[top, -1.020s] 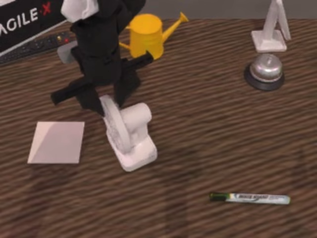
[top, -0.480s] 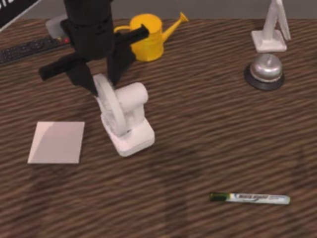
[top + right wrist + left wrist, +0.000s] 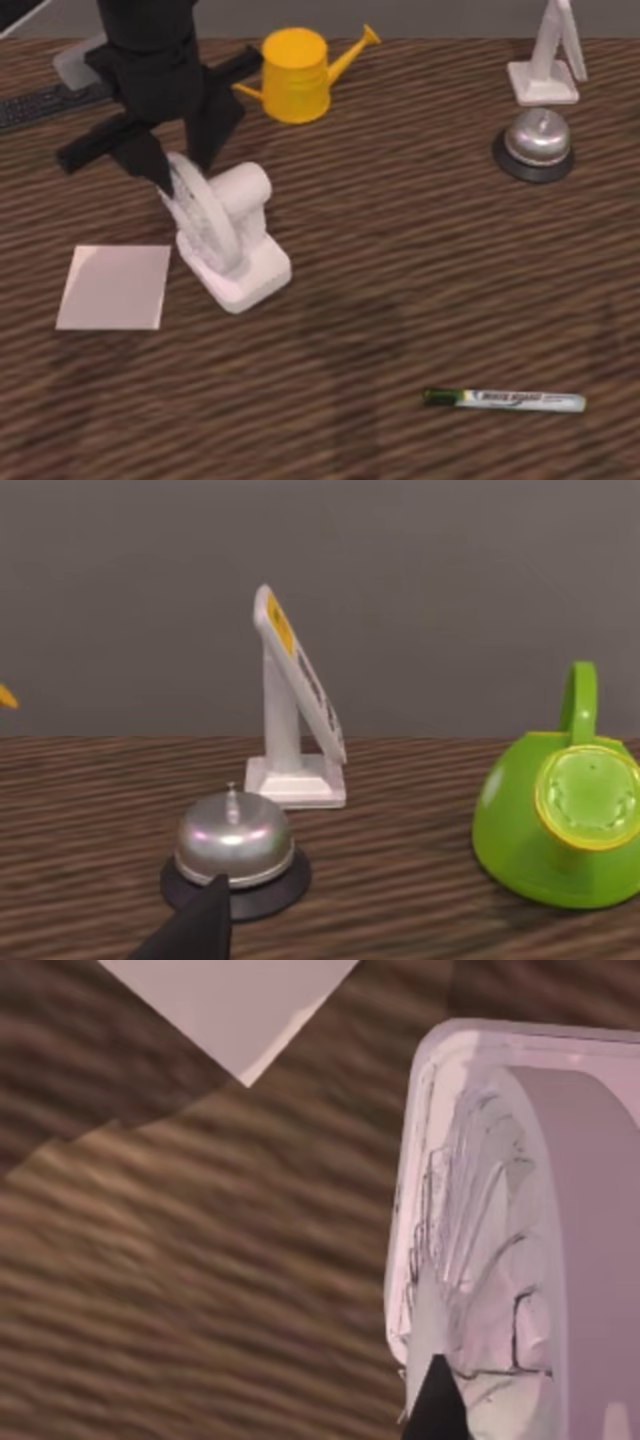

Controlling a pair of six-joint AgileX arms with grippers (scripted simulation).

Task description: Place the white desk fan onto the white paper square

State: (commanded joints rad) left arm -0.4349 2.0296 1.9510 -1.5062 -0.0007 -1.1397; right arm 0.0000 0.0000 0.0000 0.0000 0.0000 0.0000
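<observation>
The white desk fan (image 3: pixel 228 240) sits left of centre in the top view, its base corner just beside the white paper square (image 3: pixel 114 287) at the frame's left but not yet over it. I judge it light, rigid plastic, top-heavy with that round cage above a small base, and the thin grille looks liable to flex or slip. I hold it at the cage's upper rim, which I judge workable provided it stays upright.

My left gripper (image 3: pixel 172 165) pinches that cage rim, one finger on either side of it. My right arm is out of the top view.

The left wrist view shows what the top view hides: the grille ribs close up, one finger (image 3: pixel 436 1405) against them, and the square's corner (image 3: pixel 230 1000) apart from the base. The right wrist view shows a silver bell (image 3: pixel 234 842), a white stand (image 3: pixel 295 715) and a green watering can (image 3: pixel 560 810); whether that claw is spread I cannot tell.
</observation>
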